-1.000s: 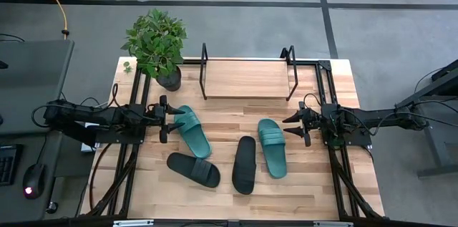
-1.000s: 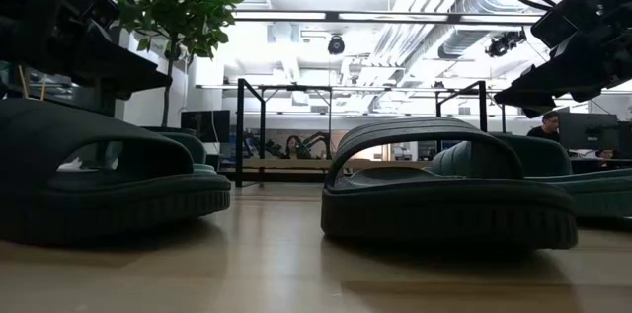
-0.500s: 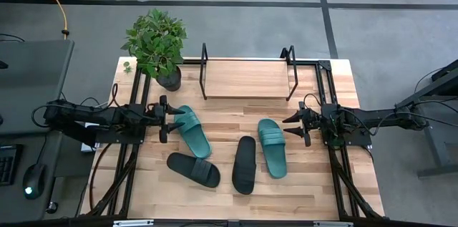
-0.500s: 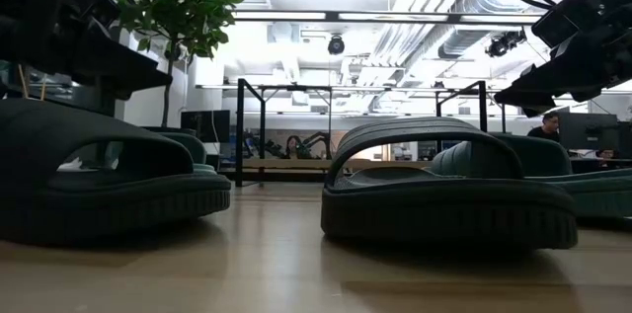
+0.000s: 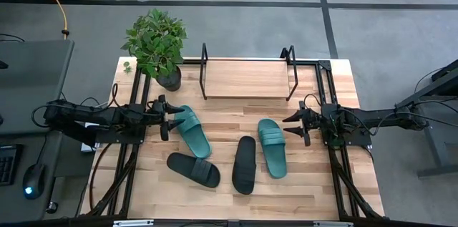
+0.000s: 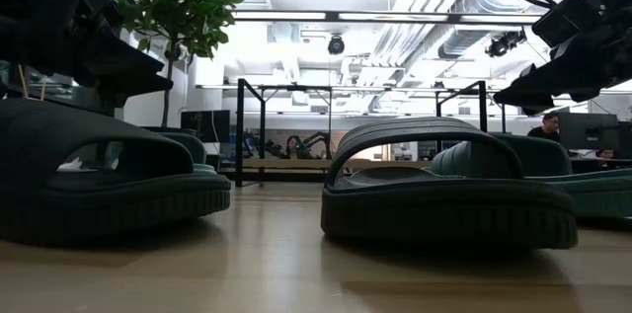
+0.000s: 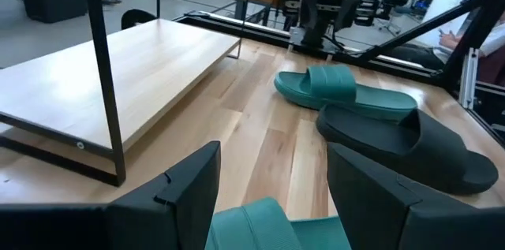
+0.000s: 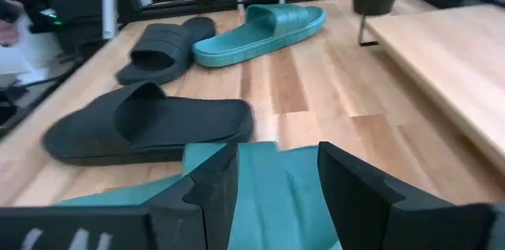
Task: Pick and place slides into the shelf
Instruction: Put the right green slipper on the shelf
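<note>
Four slides lie soles down on the table. One teal slide (image 5: 192, 130) lies left of centre and the other teal slide (image 5: 272, 147) right of centre. Between them are a black slide (image 5: 193, 169) and a second black slide (image 5: 244, 164). The shelf (image 5: 246, 78) stands at the far edge, its board bare. My left gripper (image 5: 170, 118) is open at the far end of the left teal slide (image 7: 264, 226), which shows between its fingers. My right gripper (image 5: 290, 125) is open beside the far end of the right teal slide (image 8: 276, 183).
A potted plant (image 5: 157, 44) stands at the table's far left corner, next to the shelf's left black loop frame (image 5: 204, 69). Black rails run along both table sides. Bare wood shows between the slides and the shelf (image 7: 118, 76).
My left gripper has turned a little in place, over the end of the left teal slide, and the low view shows it tipped. The slides and my right arm have kept still.
</note>
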You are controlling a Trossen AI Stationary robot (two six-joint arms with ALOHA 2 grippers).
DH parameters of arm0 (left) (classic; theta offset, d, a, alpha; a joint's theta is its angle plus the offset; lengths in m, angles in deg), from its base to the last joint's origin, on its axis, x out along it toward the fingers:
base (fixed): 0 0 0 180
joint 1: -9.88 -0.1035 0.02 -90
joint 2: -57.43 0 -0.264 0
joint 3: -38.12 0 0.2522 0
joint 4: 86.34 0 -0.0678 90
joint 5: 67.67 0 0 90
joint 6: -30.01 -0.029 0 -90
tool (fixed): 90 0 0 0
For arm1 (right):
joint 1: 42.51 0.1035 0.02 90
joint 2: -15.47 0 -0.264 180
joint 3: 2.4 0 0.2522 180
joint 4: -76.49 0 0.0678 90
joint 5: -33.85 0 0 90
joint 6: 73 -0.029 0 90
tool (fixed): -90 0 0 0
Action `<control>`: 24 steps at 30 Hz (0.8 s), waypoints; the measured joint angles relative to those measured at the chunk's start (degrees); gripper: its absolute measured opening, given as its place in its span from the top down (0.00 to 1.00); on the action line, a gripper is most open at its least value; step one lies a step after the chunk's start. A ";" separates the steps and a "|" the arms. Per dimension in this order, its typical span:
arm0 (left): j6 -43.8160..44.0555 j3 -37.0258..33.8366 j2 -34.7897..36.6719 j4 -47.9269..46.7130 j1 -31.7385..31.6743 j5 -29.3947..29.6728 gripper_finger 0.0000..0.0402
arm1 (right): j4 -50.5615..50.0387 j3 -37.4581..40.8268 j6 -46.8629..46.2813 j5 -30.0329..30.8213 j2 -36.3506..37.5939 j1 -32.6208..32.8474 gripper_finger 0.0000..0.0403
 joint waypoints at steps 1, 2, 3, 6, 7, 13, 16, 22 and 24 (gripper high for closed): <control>0.00 0.00 0.00 0.02 0.00 -0.13 0.46 | 0.22 0.00 0.27 0.48 -0.02 0.00 0.59; 0.33 -0.01 0.00 0.00 0.00 -0.13 0.46 | 0.39 0.00 0.30 0.84 0.00 0.00 0.59; 0.87 0.00 0.00 0.02 0.00 -0.13 0.46 | 0.39 0.00 -0.09 0.90 0.00 -0.02 0.59; 2.65 0.00 0.00 0.14 0.00 -0.15 0.46 | 0.42 0.00 -3.88 0.95 -0.02 0.00 0.59; 3.18 0.00 0.00 0.29 0.00 -0.16 0.46 | 0.62 0.00 -4.78 0.97 -0.02 -0.01 0.59; 4.35 0.00 0.00 1.57 0.00 -0.22 0.46 | 2.77 0.00 -5.08 1.07 -0.02 0.00 0.59; 4.46 -0.01 -0.02 3.33 0.00 -0.08 0.46 | 4.68 0.00 -5.68 1.42 0.00 0.00 0.59; 3.89 0.00 0.00 12.72 0.00 -0.52 0.46 | 8.91 0.00 -9.51 1.42 -0.02 0.00 0.59; 2.82 0.00 0.00 15.32 0.00 -0.57 0.46 | 10.43 0.00 -9.28 1.45 0.00 0.00 0.59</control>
